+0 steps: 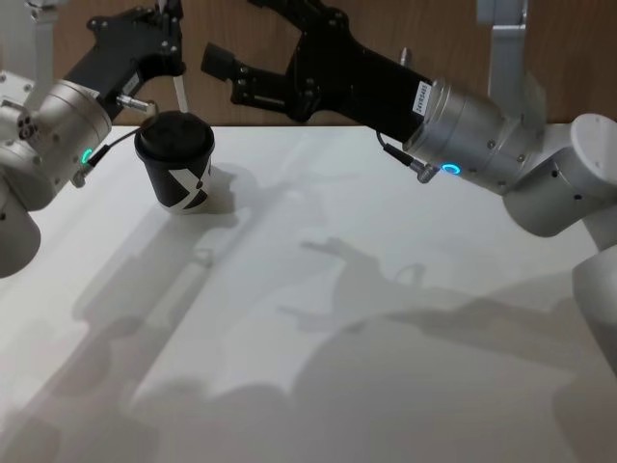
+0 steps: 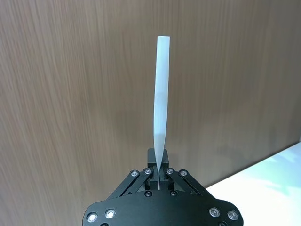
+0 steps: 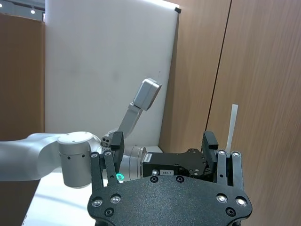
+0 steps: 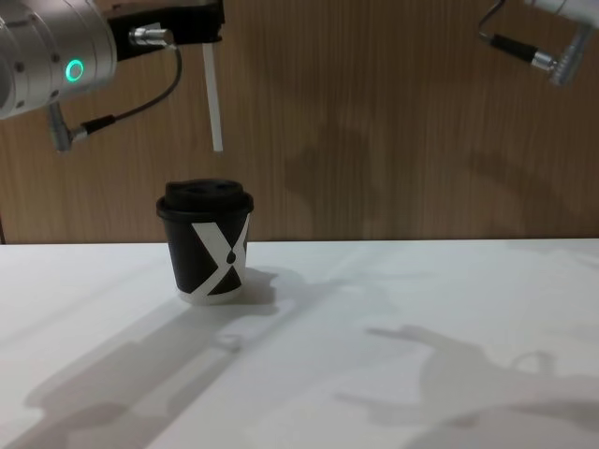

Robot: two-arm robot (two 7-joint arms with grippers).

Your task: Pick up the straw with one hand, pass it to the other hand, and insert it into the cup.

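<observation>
Left hand [image 2: 159,173]: clamped on straw [image 2: 161,103], above cup [image 4: 208,248]
Cup mark: white X
Right hand [image 1: 229,75]: spread apart, raised

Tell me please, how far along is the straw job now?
Done: the straw is off the table, gripped by the left end effector; the right end effector is open, apart. In hand: the straw hangs above the cup. Left: lower it into the cup.

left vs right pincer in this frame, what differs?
Left pincer is shut on the straw; right pincer is open and empty. Left pincer holds the straw upright over the cup; right pincer sits off to the cup's right. Both are raised off the table.
</observation>
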